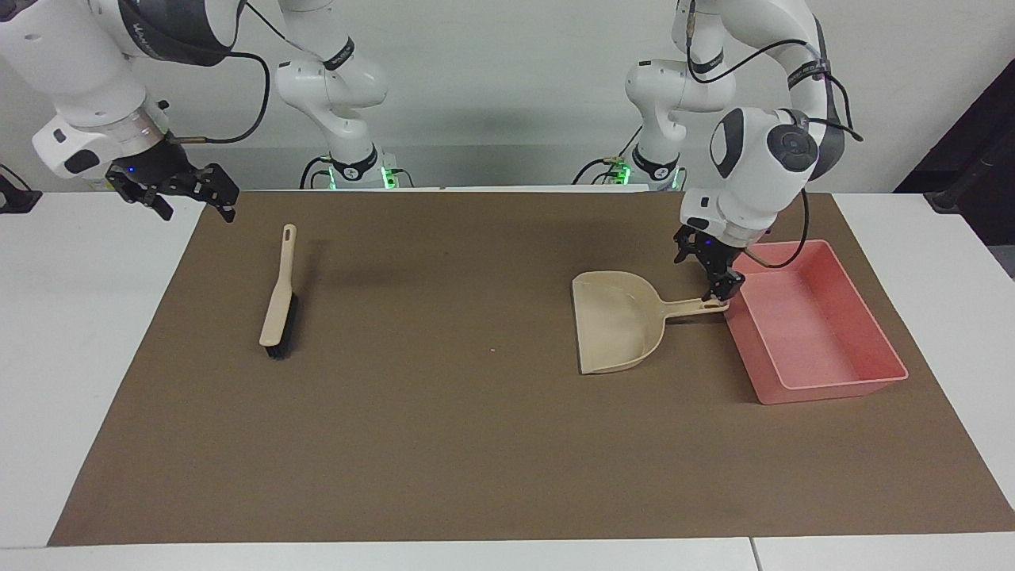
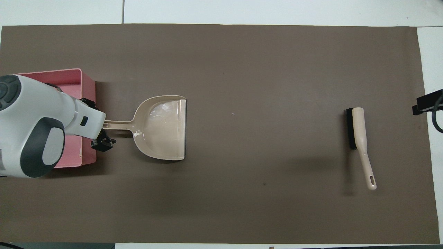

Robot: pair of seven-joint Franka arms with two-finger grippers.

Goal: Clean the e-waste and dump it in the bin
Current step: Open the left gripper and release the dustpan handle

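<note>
The pink bin (image 1: 842, 389) (image 2: 87, 80) lies at the left arm's end of the mat. No e-waste shows in it or on the mat. A beige dustpan (image 1: 617, 325) (image 2: 162, 126) rests flat beside the bin, its handle pointing at the bin. My left gripper (image 1: 711, 271) (image 2: 98, 123) hangs open just over the handle's end and holds nothing. My right gripper (image 1: 176, 193) (image 2: 426, 102) waits open and empty, raised over the mat's edge at the right arm's end.
A beige hand brush (image 1: 277, 305) (image 2: 358, 135) with black bristles lies on the brown mat (image 1: 444, 444) toward the right arm's end. A tiny pale speck (image 1: 492, 349) (image 2: 233, 113) sits mid-mat between brush and dustpan.
</note>
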